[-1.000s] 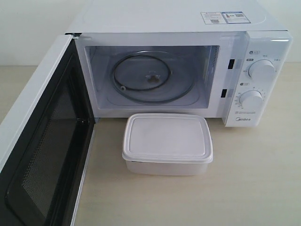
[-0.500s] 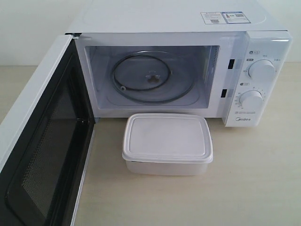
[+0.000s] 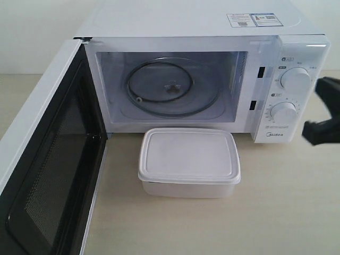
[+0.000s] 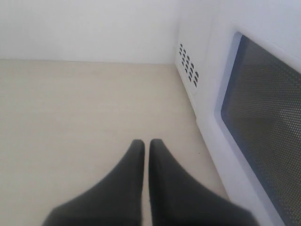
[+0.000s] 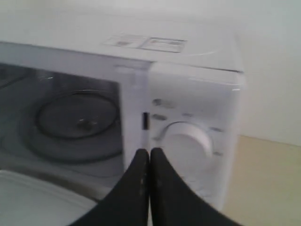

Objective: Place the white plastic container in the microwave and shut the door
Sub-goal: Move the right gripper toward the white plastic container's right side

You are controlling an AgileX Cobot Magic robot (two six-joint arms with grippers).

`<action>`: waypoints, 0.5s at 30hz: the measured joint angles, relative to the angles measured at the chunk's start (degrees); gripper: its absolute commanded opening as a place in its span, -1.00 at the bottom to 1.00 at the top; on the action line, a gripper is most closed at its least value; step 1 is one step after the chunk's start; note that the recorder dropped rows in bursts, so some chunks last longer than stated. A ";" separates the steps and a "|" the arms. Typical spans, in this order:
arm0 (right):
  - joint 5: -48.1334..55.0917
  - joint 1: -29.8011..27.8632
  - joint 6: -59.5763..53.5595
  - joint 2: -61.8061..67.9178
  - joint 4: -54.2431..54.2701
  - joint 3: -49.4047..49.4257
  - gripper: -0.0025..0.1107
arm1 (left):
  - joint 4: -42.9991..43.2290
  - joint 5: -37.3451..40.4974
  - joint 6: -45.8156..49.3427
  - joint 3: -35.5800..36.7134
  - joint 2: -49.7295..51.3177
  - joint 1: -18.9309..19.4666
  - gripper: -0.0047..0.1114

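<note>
Nothing's done: your box (image 3: 189, 162) sits outside the open microwave (image 3: 212, 24), left hand (image 4: 146, 143) and right hand (image 5: 149, 153) pressed together, empty.

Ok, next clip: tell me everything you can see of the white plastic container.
The white plastic container is a shallow rectangular box with rounded corners, closed by a flat white lid whose raised rim overhangs the base. It looks like matte plastic. It rests level on the pale table, right in front of the open microwave cavity, toward the dial side. Whether its rear edge touches the microwave cannot be told; nothing else touches it. Its contents are hidden.
</note>
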 measured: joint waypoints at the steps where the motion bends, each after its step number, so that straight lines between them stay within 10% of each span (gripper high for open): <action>1: -2.91 0.89 0.43 1.53 -1.99 1.39 -0.96 | 0.00 0.00 0.00 0.00 0.00 0.00 -0.84; 15: -11.20 2.04 9.49 14.27 -18.88 7.23 -0.96 | 0.00 0.00 0.00 0.00 0.00 0.00 -0.84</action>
